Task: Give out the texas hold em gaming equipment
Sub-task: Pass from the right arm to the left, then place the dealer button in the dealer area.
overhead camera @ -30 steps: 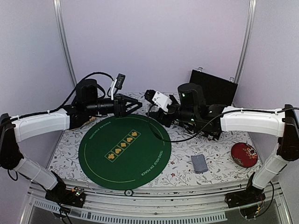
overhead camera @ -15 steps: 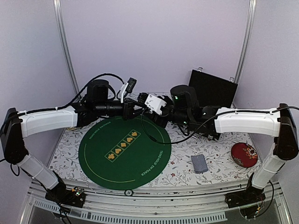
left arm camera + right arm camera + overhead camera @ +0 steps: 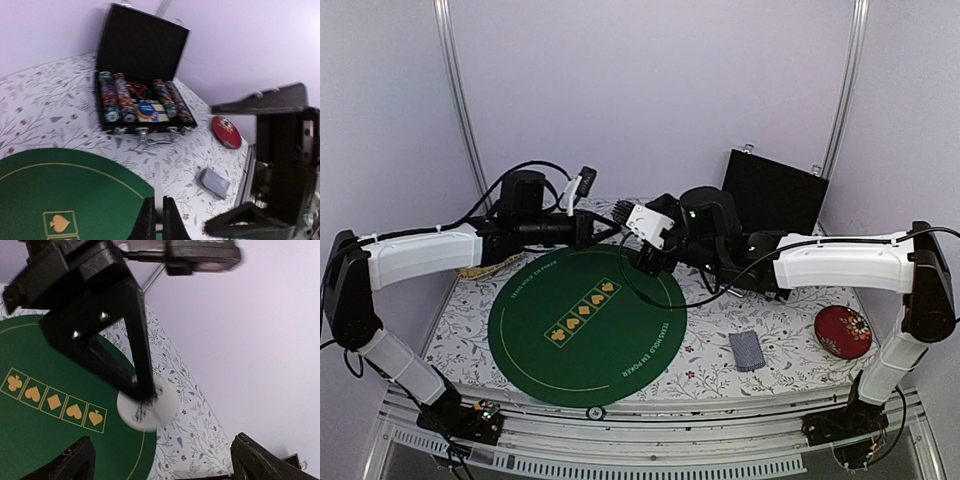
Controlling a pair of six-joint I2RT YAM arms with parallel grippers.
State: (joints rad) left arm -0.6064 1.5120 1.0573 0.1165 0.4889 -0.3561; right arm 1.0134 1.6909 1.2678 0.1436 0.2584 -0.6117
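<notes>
top view: the left claw [image 3: 616, 232] and right claw [image 3: 647, 262] meet over the far edge of the green mat [image 3: 585, 330], tips near each other. from here i cannot tell either grip. the deck [image 3: 747, 350] lies face down on the table [image 3: 780, 320], well off to the near right of both claws. a red disc [image 3: 843, 330] sits further right again. the open case [image 3: 775, 190] stands behind the right claw.

left wrist: the left claw is clenched on a white button [image 3: 157, 182], seen edge-on as a thin strip sticking out past the tips. beyond the tips is the case, with rows of chips [image 3: 117, 97] inside. the deck lies to the right of the tips, with the red disc past it. the right claw is a dark bulk at the right edge.

right wrist: the right claw is released, its fingers [image 3: 70, 462] spread wide at the bottom corners. ahead of them, apart from both, the left claw pinches the round button by its rim, at the mat's edge where green meets flowered cloth. i cannot tell whether the button touches the mat.
</notes>
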